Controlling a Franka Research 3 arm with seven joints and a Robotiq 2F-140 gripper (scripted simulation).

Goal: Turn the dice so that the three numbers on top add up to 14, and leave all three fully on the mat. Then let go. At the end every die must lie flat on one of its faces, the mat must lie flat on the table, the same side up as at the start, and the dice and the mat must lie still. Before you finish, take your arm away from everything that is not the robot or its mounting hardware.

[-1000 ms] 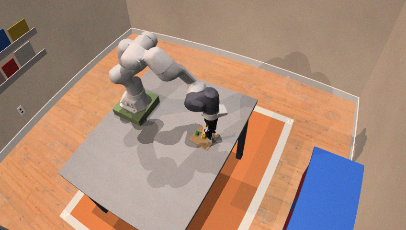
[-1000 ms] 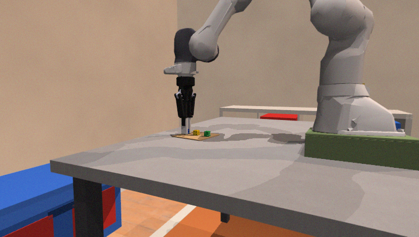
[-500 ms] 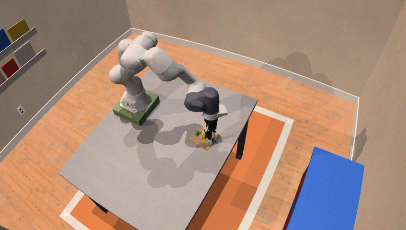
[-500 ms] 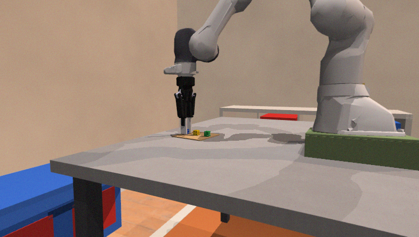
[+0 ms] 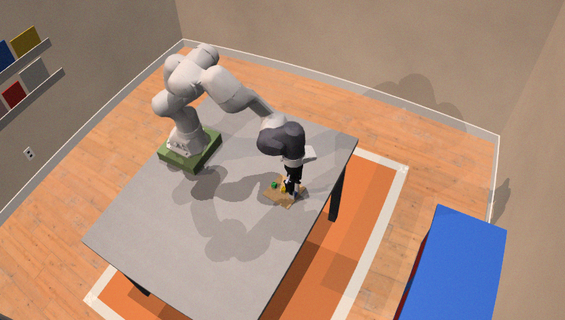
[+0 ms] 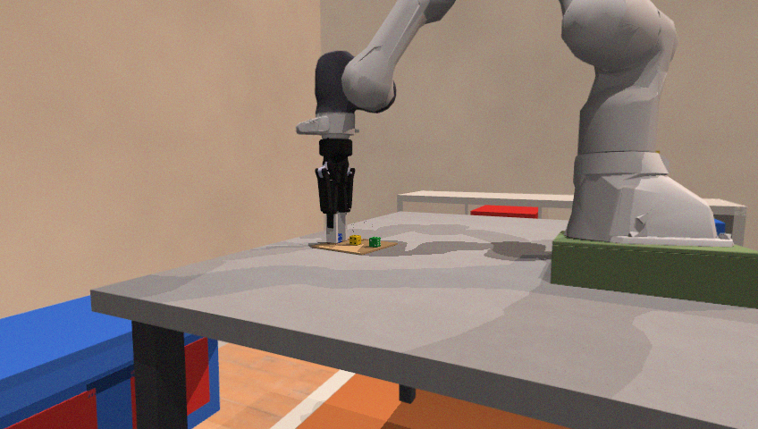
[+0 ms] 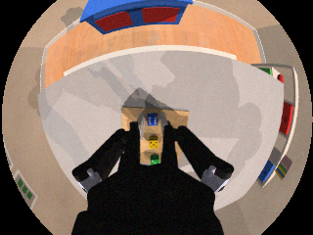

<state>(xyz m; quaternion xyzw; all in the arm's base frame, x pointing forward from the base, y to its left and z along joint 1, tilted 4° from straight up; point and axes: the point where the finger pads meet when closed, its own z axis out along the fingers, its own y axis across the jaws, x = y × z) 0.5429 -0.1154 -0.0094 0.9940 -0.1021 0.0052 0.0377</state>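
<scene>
A tan mat [image 5: 284,193] lies flat near the table's far right edge and carries three dice in a row. The green die [image 5: 274,185] and the yellow die [image 5: 283,189] rest on it, apart from the fingers. The blue die [image 6: 339,237] sits on the mat between my fingertips. My gripper [image 6: 334,237] points straight down with its tips at the mat. The fingers stand a little apart on either side of the blue die and do not squeeze it. In the wrist view the blue die [image 7: 153,119], yellow die [image 7: 153,143] and green die [image 7: 155,161] line up between the fingers.
The robot's green base block [image 5: 189,151] stands at the back left of the table. The table edge runs close behind the mat. A blue cabinet [image 5: 452,265] stands on the floor beyond that edge.
</scene>
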